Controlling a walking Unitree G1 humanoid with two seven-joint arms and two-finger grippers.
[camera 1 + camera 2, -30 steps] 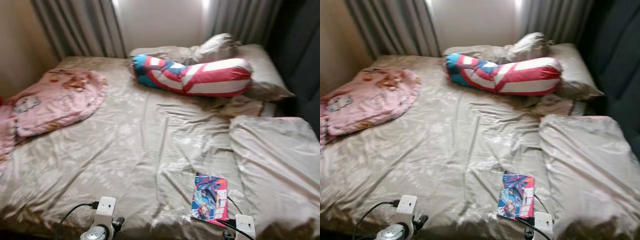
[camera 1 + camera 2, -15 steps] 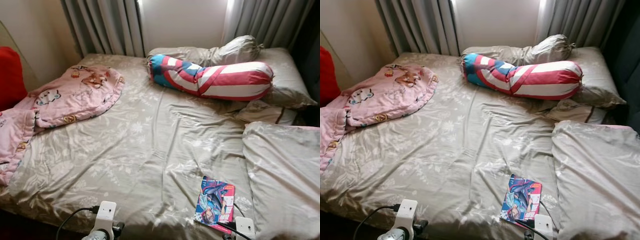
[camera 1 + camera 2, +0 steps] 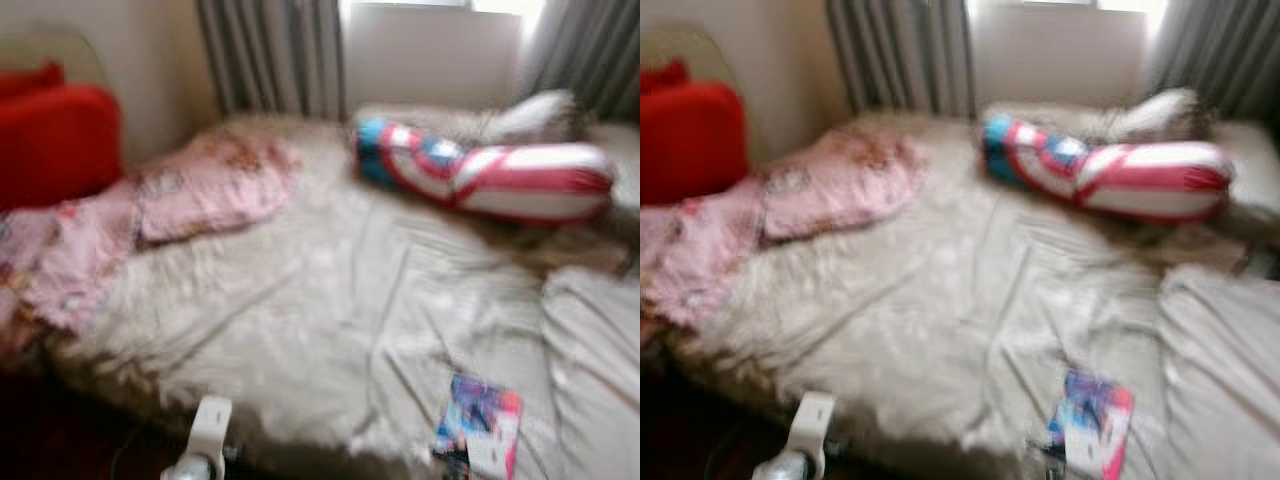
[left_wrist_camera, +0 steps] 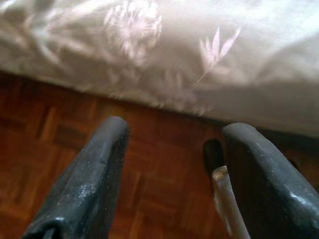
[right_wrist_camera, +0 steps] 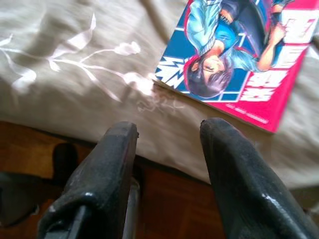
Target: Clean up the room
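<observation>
Comic book (image 5: 239,55) lay near the bed's (image 3: 330,320) front edge; the right tool (image 5: 167,132), fingers apart and empty, hovered just short. Judged best: reach forward, pinch its near edge.

The left tool (image 4: 172,132) hung open over the floor.

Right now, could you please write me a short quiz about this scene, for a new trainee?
1. True or false: the comic book lies on the bed.
2. What colour is the blanket on the bed's left side?
3. The right gripper is: A) open, holding nothing; B) shut on the book; C) shut on the sheet.

Key: 1 true; 2 pink; 3 A.
</observation>
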